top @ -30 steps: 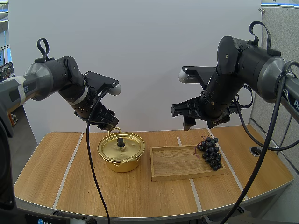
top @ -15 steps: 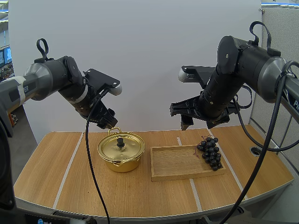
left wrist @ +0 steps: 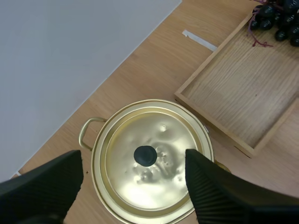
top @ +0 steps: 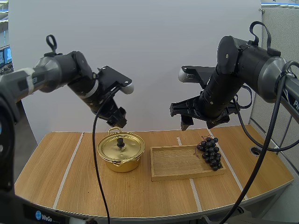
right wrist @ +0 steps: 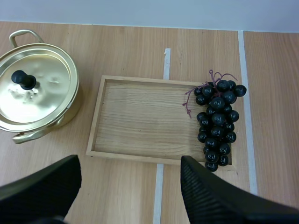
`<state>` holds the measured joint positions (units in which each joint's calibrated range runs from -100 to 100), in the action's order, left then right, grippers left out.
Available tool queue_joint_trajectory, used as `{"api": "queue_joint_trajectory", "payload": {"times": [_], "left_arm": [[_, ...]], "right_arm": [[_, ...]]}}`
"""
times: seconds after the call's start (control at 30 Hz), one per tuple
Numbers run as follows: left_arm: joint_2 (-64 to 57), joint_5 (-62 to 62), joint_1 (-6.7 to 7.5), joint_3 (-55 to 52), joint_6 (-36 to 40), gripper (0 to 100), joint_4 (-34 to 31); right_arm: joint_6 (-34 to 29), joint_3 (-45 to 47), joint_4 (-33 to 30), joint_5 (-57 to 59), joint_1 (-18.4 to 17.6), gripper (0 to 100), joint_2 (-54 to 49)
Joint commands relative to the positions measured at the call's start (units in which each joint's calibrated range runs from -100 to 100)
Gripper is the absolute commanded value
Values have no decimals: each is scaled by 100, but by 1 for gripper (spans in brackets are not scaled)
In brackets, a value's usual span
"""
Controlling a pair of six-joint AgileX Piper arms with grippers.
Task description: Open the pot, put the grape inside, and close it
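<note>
bright even light, faint soft shadows, glare on gold lid

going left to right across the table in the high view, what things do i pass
pot with its lid on → wooden tray → bunch of grapes, lying at the tray's right end

**Robotics lab test bench**

Reads as lab rig, not home. Noted black-and-grey jointed left robot arm and matching right robot arm over a curved light-wood tabletop marked with pale tape strips. Behind it, plain white backing panel; at far right, grey partition wall. Round cable port in tabletop; logo sticker on left robot arm.
</note>
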<state>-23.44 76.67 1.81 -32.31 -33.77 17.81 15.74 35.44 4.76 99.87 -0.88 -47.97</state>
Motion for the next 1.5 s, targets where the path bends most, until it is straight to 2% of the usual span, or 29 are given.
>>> {"api": "queue_joint_trajectory", "payload": {"times": [0.0,0.67,0.97,1.47], "left_arm": [[756,580,128,679,194,100,4],[2412,525,128,938,194,100,-190],[2846,694,128,1365,280,100,-227],[3173,1094,128,1369,307,100,-268]], "right_arm": [[2,-45,14,13,18,100,-20],[2,-45,14,13,18,100,-20],[2,-45,14,13,18,100,-20],[2,-45,14,13,18,100,-20]]}}
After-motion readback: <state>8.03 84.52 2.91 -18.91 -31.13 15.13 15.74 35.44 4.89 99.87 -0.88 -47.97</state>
